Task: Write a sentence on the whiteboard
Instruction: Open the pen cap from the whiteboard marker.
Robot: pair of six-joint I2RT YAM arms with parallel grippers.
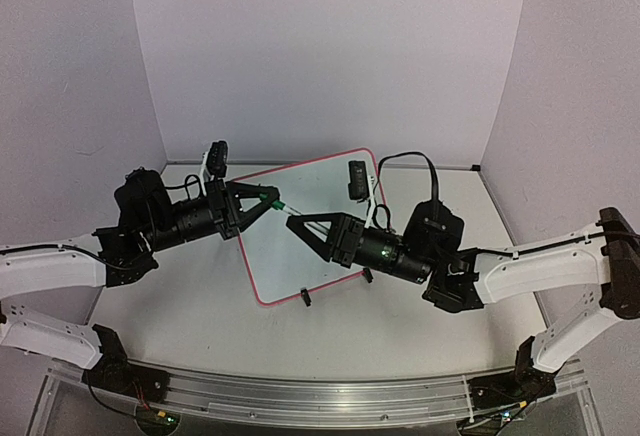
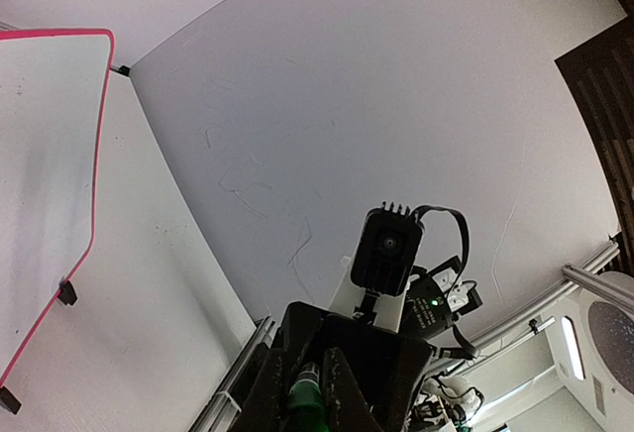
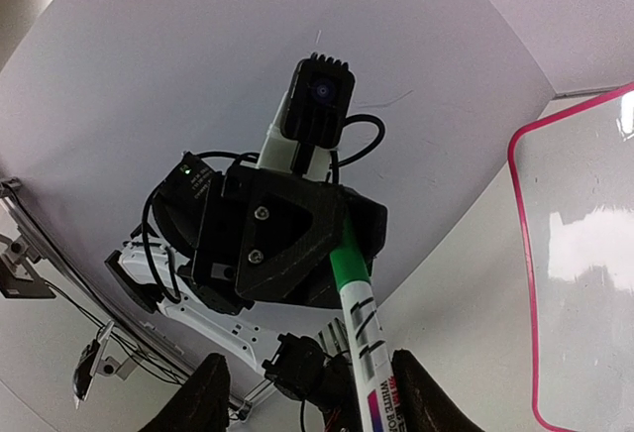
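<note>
Left gripper point(image 1: 266, 197) clamped tight on green end of marker point(image 1: 283, 206). Right gripper point(image 1: 303, 224) faces it nose to nose, jaws apart either side of white barrel, not gripping. Both hang above whiteboard point(image 1: 275, 256): pink-rimmed, on table point(image 1: 420, 326) between arms, black clip feet on near edge.

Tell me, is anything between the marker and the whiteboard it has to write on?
Nothing lies on the whiteboard. The marker hangs above it, its green end inside the left gripper.
</note>
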